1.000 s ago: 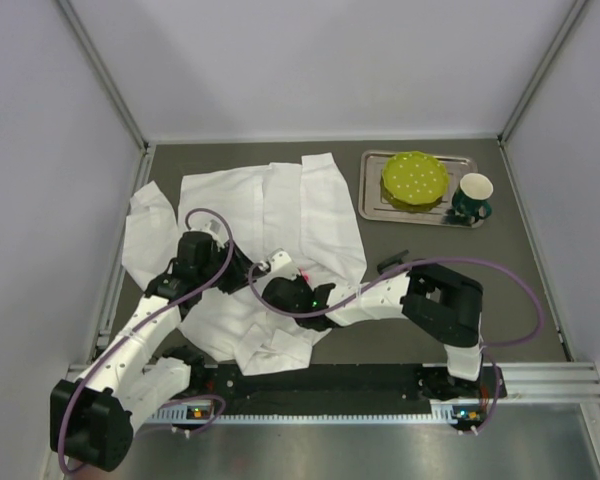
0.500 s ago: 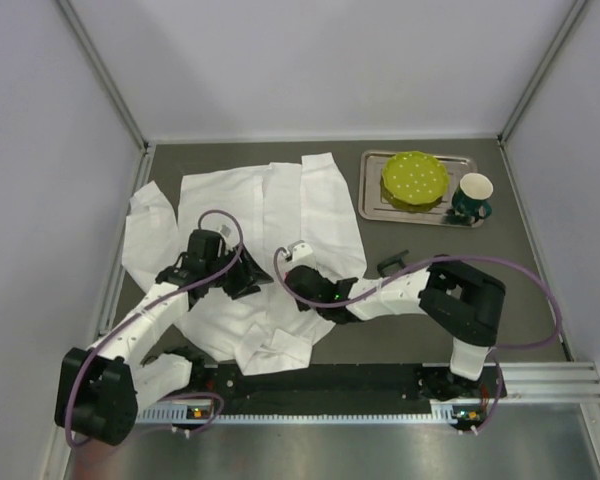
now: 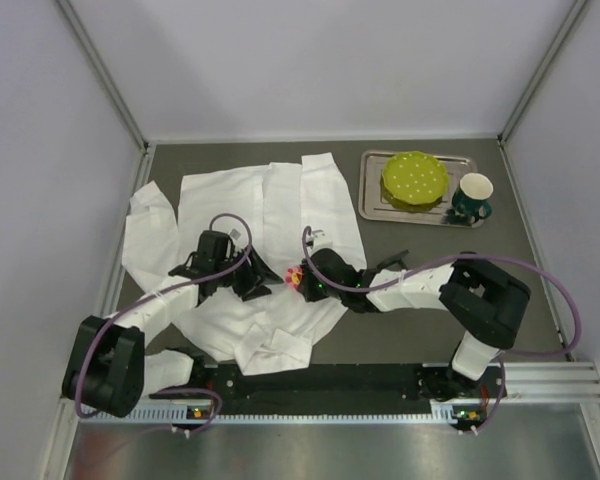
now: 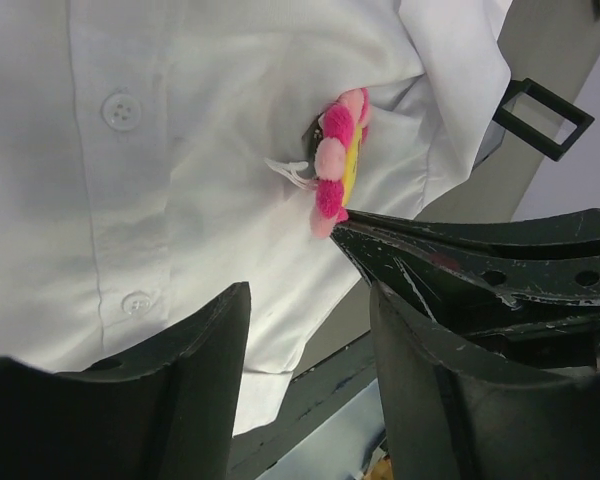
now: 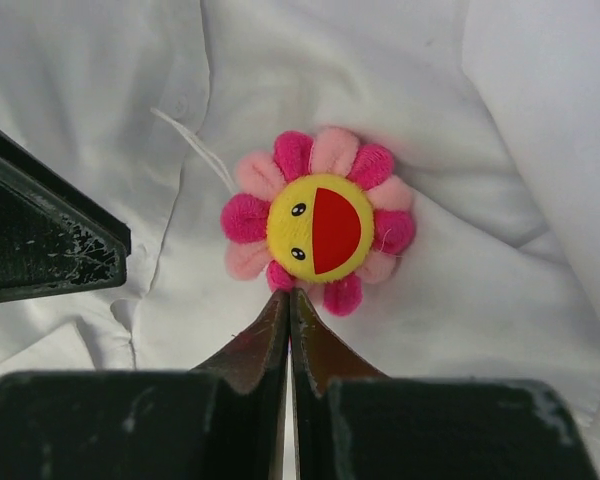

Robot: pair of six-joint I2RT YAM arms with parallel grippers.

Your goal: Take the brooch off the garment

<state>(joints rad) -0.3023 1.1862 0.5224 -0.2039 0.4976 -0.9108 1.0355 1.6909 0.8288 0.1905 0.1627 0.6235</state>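
A dark grey table (image 3: 400, 335) sits boxed by pale, plain walls (image 3: 320, 60) on three sides; slanting aluminium struts (image 3: 102, 72) mark the corners; light is soft and even.

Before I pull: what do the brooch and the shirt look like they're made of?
The brooch: fuzzy pink and red petals, probably plush fibre, matte; its yellow centre looks smoother, perhaps plastic or printed fabric. The garment: thin white woven cloth, likely cotton or a blend, matte, softly creased, with plastic-looking buttons.

Robot lab cell: white panel walls (image 3: 310, 60), aluminium frame struts (image 3: 102, 75).
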